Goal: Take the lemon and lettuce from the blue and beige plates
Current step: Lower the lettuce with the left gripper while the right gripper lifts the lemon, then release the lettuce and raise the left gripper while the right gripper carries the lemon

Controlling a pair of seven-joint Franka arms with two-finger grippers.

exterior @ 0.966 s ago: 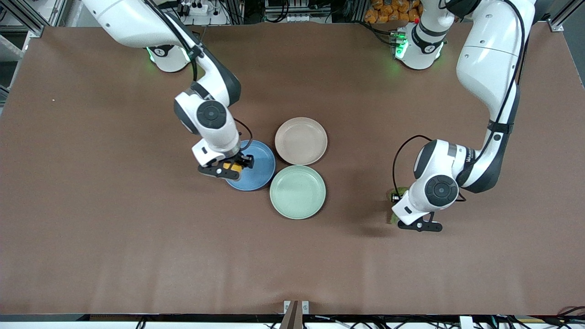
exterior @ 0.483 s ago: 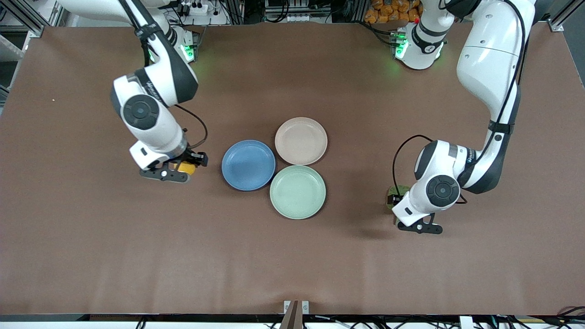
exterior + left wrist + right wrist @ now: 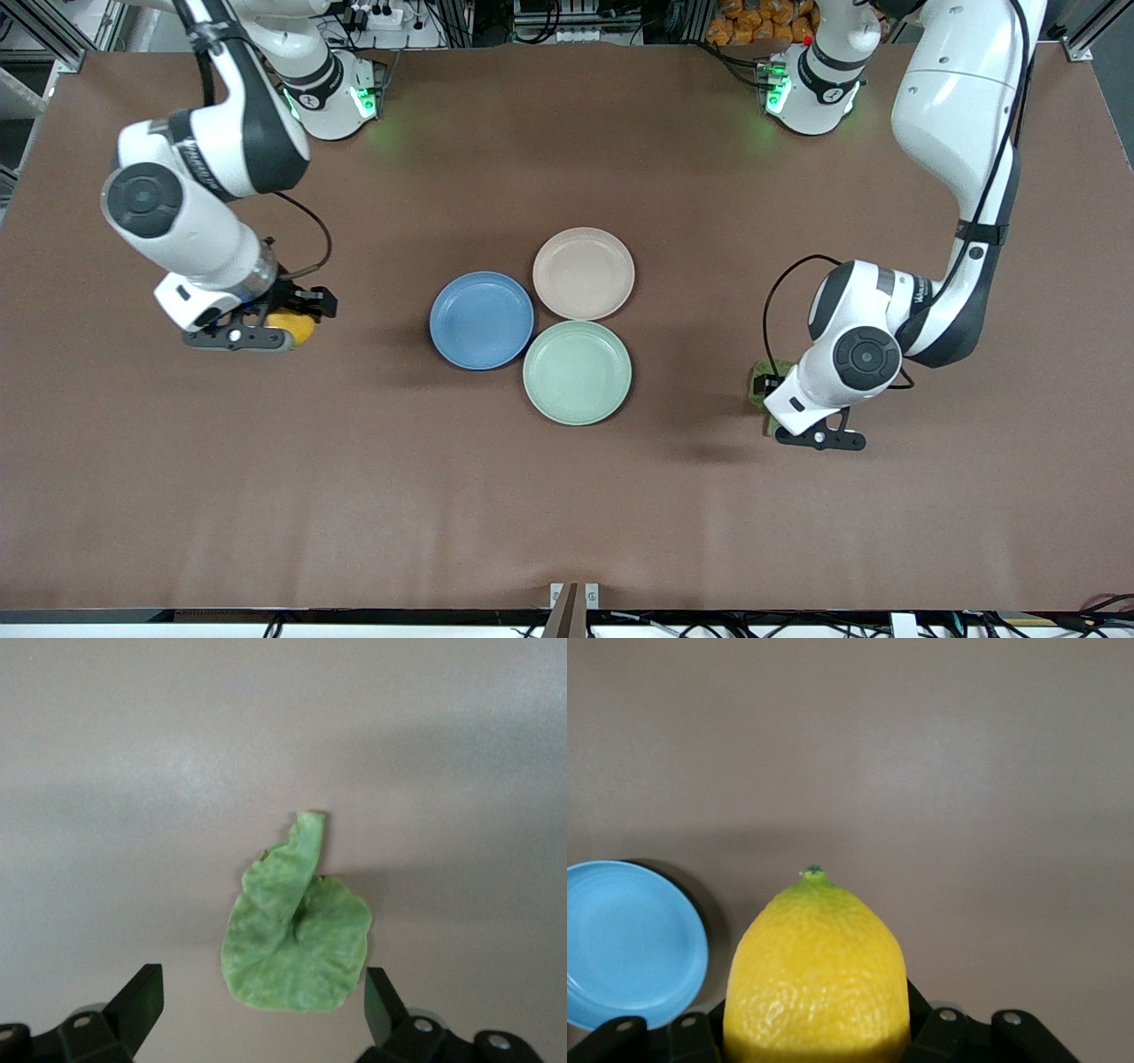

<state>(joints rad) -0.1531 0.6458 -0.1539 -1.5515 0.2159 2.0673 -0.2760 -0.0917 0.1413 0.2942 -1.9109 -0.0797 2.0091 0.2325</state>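
Right gripper [image 3: 266, 330]: jaws clamped on oval yellow lemon [image 3: 818, 979], over desk. Left gripper [image 3: 261, 1014]: jaws apart, directly above crinkled green lettuce leaf [image 3: 297, 930].

The right arm reaches out low, its right gripper [image 3: 282, 330] clamped on the lemon [image 3: 292, 328]. The left arm bends down, its left gripper [image 3: 264, 1014] spread wide above the lettuce [image 3: 296, 930].

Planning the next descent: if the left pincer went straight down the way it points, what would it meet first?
Most likely the lettuce: the left pincer stands open, pointing down at the leaf lying on the table between its fingers. How high it hangs above the leaf is hard to judge.
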